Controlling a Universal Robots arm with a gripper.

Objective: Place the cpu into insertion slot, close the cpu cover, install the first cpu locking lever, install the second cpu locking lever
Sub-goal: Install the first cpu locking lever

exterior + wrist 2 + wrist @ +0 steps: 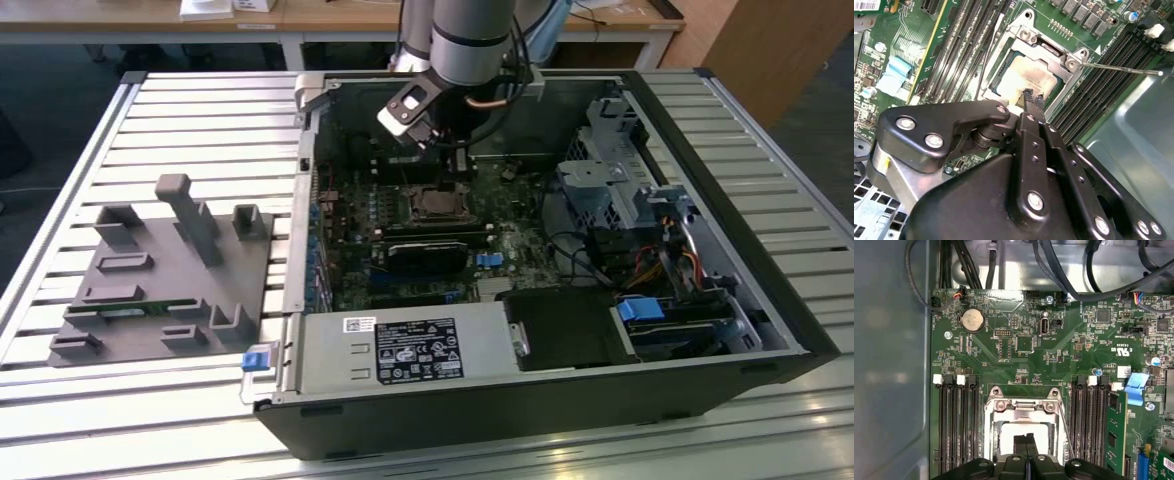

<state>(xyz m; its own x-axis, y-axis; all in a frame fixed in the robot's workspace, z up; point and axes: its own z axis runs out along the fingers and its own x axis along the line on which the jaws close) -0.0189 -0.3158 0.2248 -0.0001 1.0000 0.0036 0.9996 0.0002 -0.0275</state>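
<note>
End effector (1026, 441) (closed tight, empty) hangs over the cpu (1006, 437) within the cpu cover (1024, 406).

Overall light: bright and even, falling from overhead in the exterior view; the white slatted metal bench (200, 110) glows pale.
Shadow: the inside of the open black computer case (747, 340) sits darker than its surroundings; the grey plastic fixture block (160, 280) throws only soft, short shadows.
Glare: the pale silver-grey square cpu (1019, 75) washes out to near white in both wrist views.
Glints: the thin steel locking lever (1119, 68) catches a bright line; the round silver coin battery (973, 320) shines.
Reflections: the blue-grey sheet-metal case wall (889, 365) carries faint, smeared pale patches.
Gloss: the black jointed end effector (1032, 96) shows soft highlights on its links and screw heads.
</note>
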